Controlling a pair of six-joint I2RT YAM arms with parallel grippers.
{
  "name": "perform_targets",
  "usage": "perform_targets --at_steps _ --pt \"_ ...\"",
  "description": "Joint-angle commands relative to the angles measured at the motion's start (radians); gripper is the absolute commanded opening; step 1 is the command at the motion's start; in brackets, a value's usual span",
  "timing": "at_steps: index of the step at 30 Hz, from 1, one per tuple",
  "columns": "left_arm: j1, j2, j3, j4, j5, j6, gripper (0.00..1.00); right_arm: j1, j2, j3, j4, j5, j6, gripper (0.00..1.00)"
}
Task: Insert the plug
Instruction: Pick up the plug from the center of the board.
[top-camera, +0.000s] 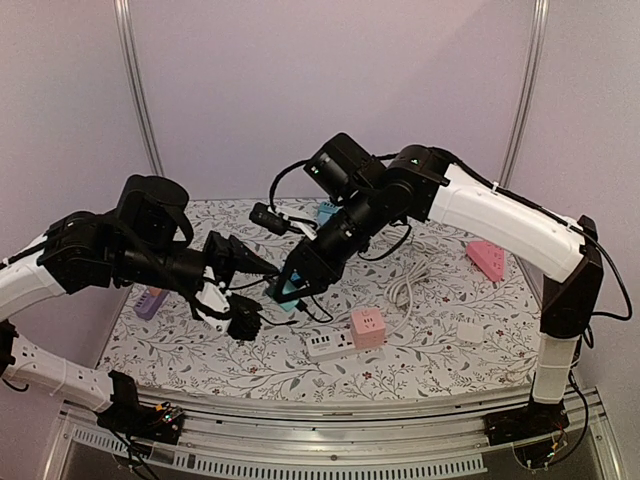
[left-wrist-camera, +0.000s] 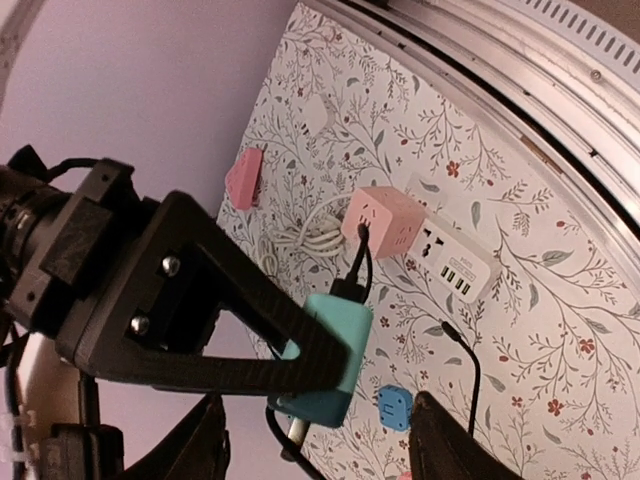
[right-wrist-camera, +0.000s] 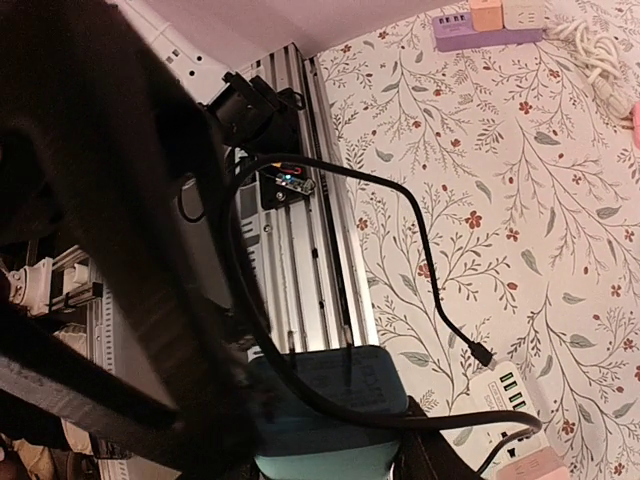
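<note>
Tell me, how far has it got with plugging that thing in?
Done: the right gripper clamps the teal power block, raised off the flowered cloth. In hand: the left gripper sits beside it; whether it grips anything is unclear. Left: the black cable's plug hangs loose above the cloth, in no socket.

cube socket (top-camera: 367, 327): right end of power strip (top-camera: 330, 345), seemingly atop | coiled cable (top-camera: 405, 285): just behind
</note>
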Motion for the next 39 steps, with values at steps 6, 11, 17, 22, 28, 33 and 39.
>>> perform_targets --at_steps 6,11,17,22,28,33,39 --pt "0.102 0.012 0.010 0.031 -0.043 -0.007 0.61 0.053 -0.031 -0.005 0.019 -0.117 -0.030 0.00" --pt "0.051 -0.009 -0.003 0.002 -0.022 -0.008 0.62 0.054 -0.034 -0.005 0.024 -0.085 -0.030 0.00" --pt "-0.009 -0.079 -0.018 -0.036 0.055 -0.003 0.65 0.036 -0.036 -0.020 0.023 -0.071 -0.030 0.00" --pt "-0.036 -0.060 -0.025 -0.049 0.038 -0.023 0.65 0.034 -0.035 -0.001 0.027 -0.084 -0.030 0.00" --pt "-0.039 -0.025 -0.036 -0.044 0.027 -0.068 0.65 0.033 -0.055 0.000 0.028 -0.089 -0.044 0.00" --pt "-0.050 -0.010 -0.050 -0.039 0.025 -0.080 0.58 0.035 -0.060 0.001 0.033 -0.099 -0.066 0.00" --pt "-0.076 0.002 -0.053 -0.018 0.014 -0.093 0.41 0.035 -0.059 0.000 0.044 -0.109 -0.070 0.00"
